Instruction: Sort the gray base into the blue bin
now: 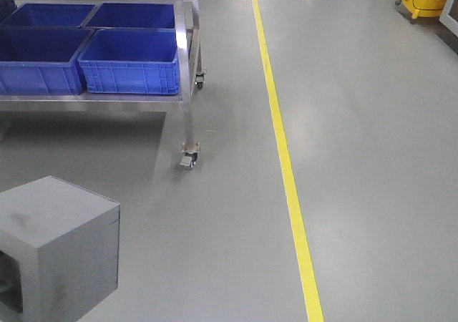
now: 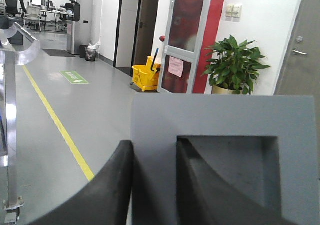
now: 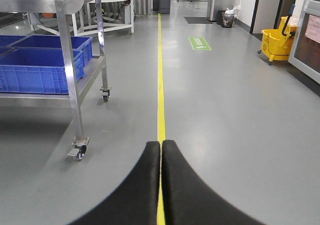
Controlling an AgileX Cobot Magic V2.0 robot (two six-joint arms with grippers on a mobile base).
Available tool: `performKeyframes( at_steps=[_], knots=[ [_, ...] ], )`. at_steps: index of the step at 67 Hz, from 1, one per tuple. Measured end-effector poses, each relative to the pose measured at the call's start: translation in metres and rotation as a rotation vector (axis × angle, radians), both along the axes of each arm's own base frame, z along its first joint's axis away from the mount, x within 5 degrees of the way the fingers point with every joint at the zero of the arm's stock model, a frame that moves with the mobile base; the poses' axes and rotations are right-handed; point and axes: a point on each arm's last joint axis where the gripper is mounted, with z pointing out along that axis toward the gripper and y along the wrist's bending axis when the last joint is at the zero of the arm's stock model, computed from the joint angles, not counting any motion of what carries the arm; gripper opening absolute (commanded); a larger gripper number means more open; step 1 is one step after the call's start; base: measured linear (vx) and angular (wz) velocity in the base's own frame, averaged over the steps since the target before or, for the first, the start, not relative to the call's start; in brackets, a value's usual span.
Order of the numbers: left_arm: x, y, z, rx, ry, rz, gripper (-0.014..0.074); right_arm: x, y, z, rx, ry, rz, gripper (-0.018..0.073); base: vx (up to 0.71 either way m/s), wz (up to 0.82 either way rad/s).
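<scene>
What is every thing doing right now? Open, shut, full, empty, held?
gray base, held by the left claw.
left claw, shut on the gray base's wall beside its recess.
right claw, shut, holding nothing.
blue bin, sitting on the cart's shelf, looks empty.
cart, standing on its wheels.

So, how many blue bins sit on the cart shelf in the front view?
4 bins: front-right, front-left, back-right, back-left. More may lie beyond the left edge.

bin (image 1: pixel 129 68) is set at front right corner of cart shelf (image 1: pixel 93 100), others left and behind | base (image 1: pixel 61 243) is seen before its front edge | floor line (image 1: pixel 286 164) is laid rightward
</scene>
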Motion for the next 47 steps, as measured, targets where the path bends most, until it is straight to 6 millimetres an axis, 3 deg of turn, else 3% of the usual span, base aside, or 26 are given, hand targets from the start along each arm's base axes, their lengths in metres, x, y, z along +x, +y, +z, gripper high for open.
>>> performKeyframes(
  at_steps=[47],
  knots=[
    [0.0000, 0.0000, 0.0000, 0.000, 0.000, 0.000, -0.0007, 0.0000, 0.0000, 0.0000, -0.005, 0.000, 0.001, -0.0005, 0.44, 0.05]
  ],
)
